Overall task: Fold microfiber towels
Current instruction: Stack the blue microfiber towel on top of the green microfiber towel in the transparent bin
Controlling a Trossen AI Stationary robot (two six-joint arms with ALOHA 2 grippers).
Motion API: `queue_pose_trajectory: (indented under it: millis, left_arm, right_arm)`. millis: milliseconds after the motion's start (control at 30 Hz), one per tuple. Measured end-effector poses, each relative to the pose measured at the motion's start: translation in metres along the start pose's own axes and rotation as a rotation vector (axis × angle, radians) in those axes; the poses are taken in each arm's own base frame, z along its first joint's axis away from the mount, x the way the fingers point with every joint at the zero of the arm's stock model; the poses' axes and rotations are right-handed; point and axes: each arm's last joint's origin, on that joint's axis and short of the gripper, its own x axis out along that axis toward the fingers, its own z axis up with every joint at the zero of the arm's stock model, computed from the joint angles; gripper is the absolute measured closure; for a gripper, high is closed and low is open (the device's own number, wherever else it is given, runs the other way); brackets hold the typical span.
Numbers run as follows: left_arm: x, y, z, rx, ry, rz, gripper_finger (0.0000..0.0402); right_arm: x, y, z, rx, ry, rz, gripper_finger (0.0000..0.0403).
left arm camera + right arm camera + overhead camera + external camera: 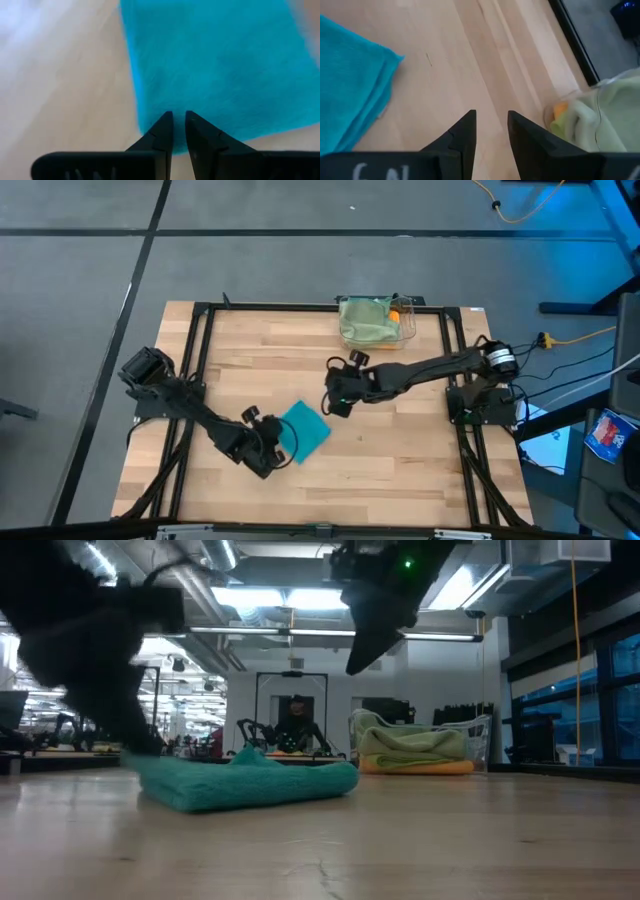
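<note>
A teal towel (308, 430) lies folded in several layers on the wooden table (250, 360), near the middle front; it also shows in the low view (250, 785). My left gripper (280, 452) slants down over the towel's near left edge (150, 120), its fingers only a narrow slit apart with nothing between them (179, 122). My right gripper (335, 402) hangs in the air off the towel's far right corner (395, 57), open and holding nothing (492, 122). Green towels (365, 320) and an orange one (420, 768) lie in the clear bin (405, 330). My left gripper has its fingertips (165, 125) right over the teal towel's edge, coming from the near left and slanting down. Whether they touch the cloth I cannot tell.
The clear plastic bin (480, 735) stands at the table's far edge, right of the middle. A black frame (200, 380) runs along the table's left, right and far sides. Bare wood lies to the right of the teal towel (410, 450).
</note>
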Motion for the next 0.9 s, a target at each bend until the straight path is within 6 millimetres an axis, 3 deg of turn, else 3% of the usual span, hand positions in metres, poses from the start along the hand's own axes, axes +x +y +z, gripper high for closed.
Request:
queue_pose_trajectory:
  millis: [267, 400, 500, 700, 900]
  left_arm:
    - [0.014, 0.018, -0.016, -0.078, 0.057, 0.058, 0.0358]
    - [0.014, 0.018, -0.015, -0.077, 0.041, 0.063, 0.0358]
    - [0.014, 0.018, -0.014, -0.081, 0.038, 0.061, 0.0358]
    - [0.015, 0.018, -0.012, -0.058, -0.008, 0.070, 0.0358]
    - [0.022, 0.022, -0.004, -0.042, 0.010, 0.084, 0.0358]
  right_arm:
    - [-0.010, 0.007, 0.000, -0.096, -0.026, 0.052, 0.0289]
    - [-0.010, 0.028, -0.009, -0.340, 0.005, 0.309, 0.0289]
    - [-0.011, 0.047, -0.016, -0.420, -0.064, 0.456, 0.0289]
    - [-0.013, 0.075, -0.029, -0.580, -0.293, 0.506, 0.0289]
    - [-0.019, 0.089, -0.038, -0.658, -0.362, 0.551, 0.0289]
